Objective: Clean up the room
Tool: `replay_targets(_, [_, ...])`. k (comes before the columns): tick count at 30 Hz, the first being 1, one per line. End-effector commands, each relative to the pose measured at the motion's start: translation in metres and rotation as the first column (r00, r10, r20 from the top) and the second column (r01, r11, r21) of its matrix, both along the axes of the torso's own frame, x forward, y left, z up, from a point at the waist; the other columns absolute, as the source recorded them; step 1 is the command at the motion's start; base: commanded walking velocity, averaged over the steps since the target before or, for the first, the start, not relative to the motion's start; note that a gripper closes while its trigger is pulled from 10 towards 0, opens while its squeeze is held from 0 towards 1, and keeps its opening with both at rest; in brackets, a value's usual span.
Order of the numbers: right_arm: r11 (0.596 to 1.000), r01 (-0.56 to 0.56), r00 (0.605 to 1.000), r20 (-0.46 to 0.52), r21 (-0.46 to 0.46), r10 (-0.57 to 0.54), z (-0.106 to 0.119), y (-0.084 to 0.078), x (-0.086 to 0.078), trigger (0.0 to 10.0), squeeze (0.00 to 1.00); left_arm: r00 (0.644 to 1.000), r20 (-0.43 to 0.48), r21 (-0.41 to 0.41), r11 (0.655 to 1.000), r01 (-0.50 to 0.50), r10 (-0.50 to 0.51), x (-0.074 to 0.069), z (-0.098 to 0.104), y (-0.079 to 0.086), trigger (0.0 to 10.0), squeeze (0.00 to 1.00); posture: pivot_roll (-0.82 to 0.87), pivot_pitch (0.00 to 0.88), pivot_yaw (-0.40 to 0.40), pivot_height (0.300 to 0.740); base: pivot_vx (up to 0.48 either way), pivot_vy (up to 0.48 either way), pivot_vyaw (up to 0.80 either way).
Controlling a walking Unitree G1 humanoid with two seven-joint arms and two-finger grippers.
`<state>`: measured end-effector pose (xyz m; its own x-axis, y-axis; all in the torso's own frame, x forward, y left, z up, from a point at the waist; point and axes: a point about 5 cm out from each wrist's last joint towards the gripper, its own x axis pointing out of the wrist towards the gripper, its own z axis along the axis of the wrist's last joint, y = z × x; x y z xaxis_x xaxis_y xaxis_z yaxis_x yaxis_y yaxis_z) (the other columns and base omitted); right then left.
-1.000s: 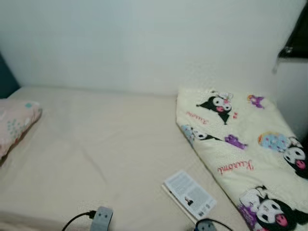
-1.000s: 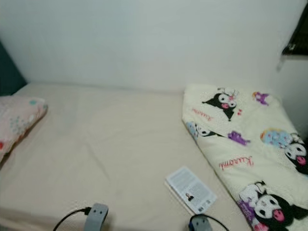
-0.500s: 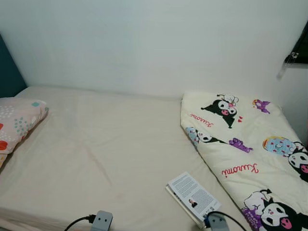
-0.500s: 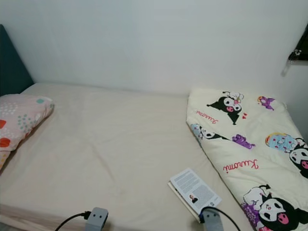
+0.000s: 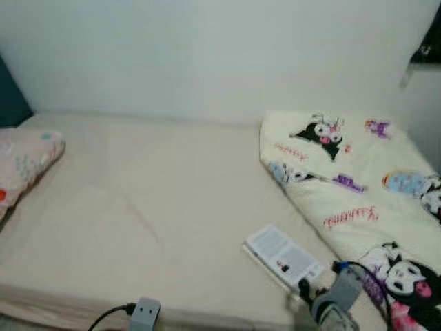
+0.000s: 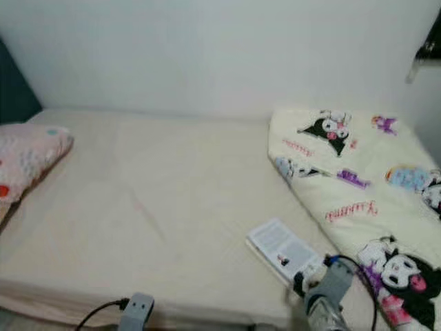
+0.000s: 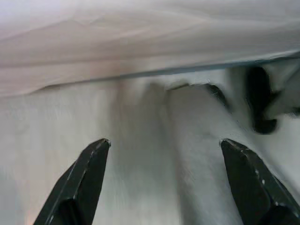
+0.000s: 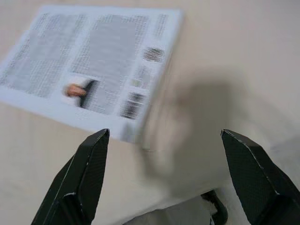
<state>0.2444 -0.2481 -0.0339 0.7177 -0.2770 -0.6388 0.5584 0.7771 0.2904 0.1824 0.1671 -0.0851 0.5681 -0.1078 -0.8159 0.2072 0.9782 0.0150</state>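
Bed (image 5: pixel 151 207) with a cream fitted sheet runs across the head views, set against a plain white wall (image 5: pixel 207 55). On the robot's left a pink pillow (image 5: pixel 24 162) with coloured spots lies at the bed's end, beside a dark teal headboard (image 5: pixel 10 100). On the right a cream quilt (image 5: pixel 351 179) printed with black-and-white cartoon characters and red script lies folded along the mattress, reaching from the wall down to the near edge.

A thin white book (image 5: pixel 284 255), back cover up with grey text, a small picture and barcodes, lies flat on the sheet just beside the quilt's inner edge, near the front of the bed. The head views are somewhat blurred.

The right gripper (image 8: pixel 164 178) hangs above the sheet at the near corner of the book, its two black fingers (image 8: pixel 86 176) spread wide with nothing between them; in its wrist view the book's corner sits just ahead of the fingers, touching neither. The right wrist (image 5: pixel 334 300), grey with a black cable, shows low in the head views, next to the book and the quilt.

The left gripper (image 7: pixel 164 183) is also spread wide and empty, facing pale blurred fabric and the bed's edge. The left wrist (image 5: pixel 143 314) shows at the bottom of the head view, below the front edge of the mattress, well apart from the book
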Motion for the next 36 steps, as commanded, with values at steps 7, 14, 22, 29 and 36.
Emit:
replay_targets(7, [0.997,0.073,0.997,0.005,0.017,-0.073,-0.004,-0.007,-0.01,10.0,0.0,0.995,-0.095,0.039,0.998,0.039,-0.035,-0.027,-0.011,0.015,10.0,0.0,-0.04,0.159,0.08,0.602,0.0,0.0,0.0])
replay_targets(14, [0.997,0.077,0.997,0.017,0.023,-0.077,-0.004,-0.008,-0.01,10.0,0.0,0.994,-0.099,0.046,0.998,0.049,-0.044,-0.029,-0.011,0.019,10.0,0.0,-0.03,0.171,0.092,0.602,0.0,0.0,0.0])
replay_targets(22, [1.0,-0.015,0.896,0.443,0.018,0.006,0.061,-0.017,0.049,10.0,0.0,0.993,-0.098,0.065,0.995,0.076,-0.069,-0.033,-0.01,0.029,10.0,0.0,-0.02,0.205,0.116,0.602,0.0,0.0,0.0])
replay_targets(29, [0.993,-0.103,0.695,0.71,-0.061,0.115,0.125,-0.021,0.085,10.0,0.0,0.991,-0.093,0.064,0.993,0.102,-0.095,-0.034,-0.01,0.03,10.0,0.0,-0.01,0.232,0.136,0.602,0.0,0.0,0.0])
replay_targets(36, [0.988,-0.139,0.699,0.701,-0.063,0.143,0.128,-0.017,0.092,10.0,0.0,0.99,-0.095,0.078,0.991,0.11,-0.102,-0.039,-0.01,0.04,10.0,0.0,0.03,0.265,0.156,0.602,0.0,0.0,0.0])
